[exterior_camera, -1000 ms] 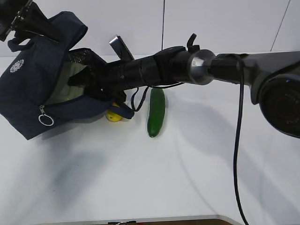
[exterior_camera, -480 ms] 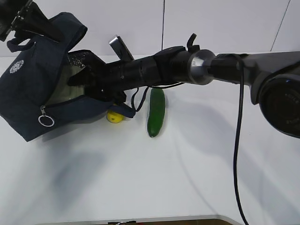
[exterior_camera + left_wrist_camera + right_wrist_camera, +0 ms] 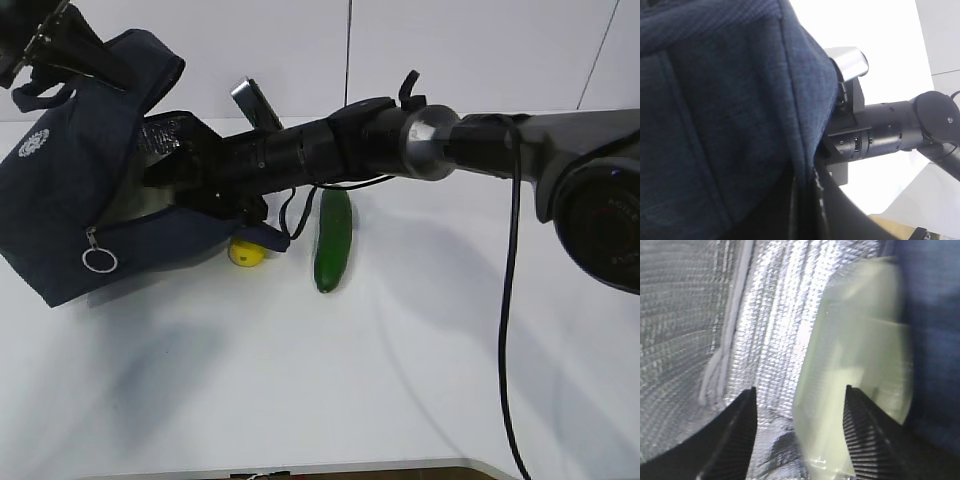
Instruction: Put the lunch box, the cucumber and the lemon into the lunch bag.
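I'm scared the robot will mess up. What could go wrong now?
The left gripper holds the lunch bag up tilted, so the lunch box might slide back out. The right gripper pulling out could snag the bag's rim. The sagging bag could nudge the lemon under its edge and roll it away.

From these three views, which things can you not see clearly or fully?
- Lemon: exterior view, partly hidden by the bag.
- Left gripper: only the exterior view shows its fingers; the bag fills the left wrist view.
- Lunch box: right wrist view, blurred.
- Right gripper: exterior view, hidden inside the bag.
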Robot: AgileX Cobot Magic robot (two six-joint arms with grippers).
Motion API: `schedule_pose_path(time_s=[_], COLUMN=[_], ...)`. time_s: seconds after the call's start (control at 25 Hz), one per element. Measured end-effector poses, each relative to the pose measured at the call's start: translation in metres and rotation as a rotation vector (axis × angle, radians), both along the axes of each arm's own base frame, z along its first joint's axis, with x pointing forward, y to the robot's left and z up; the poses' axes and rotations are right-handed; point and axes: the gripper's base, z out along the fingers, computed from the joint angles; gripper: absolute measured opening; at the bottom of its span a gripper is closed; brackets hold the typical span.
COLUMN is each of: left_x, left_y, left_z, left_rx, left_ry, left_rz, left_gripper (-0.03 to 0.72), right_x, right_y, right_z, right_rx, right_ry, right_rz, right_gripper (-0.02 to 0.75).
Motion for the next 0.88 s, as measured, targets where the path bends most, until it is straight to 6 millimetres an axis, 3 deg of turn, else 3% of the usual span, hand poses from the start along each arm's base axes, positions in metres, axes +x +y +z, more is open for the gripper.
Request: schedule_pose_path(time_s=[0.4, 0.88], left_x=[0.001, 0.001], left_y=[0.001, 0.002], left_z=[-0.005, -0.005], left_rx=[0.022, 0.03], left_ry=[0.008, 0.008], left_rz=[-0.002, -0.003], left_gripper=[-0.016, -0.017], right_x=[-0.003, 0.006], right_y=[0.001, -0.027], right_z=[0.005, 0.012], right_rx=[0.029, 0.084], right_ry=[0.014, 0.03], right_rz=[0.031, 0.119], right_gripper=[0.445, 0.445])
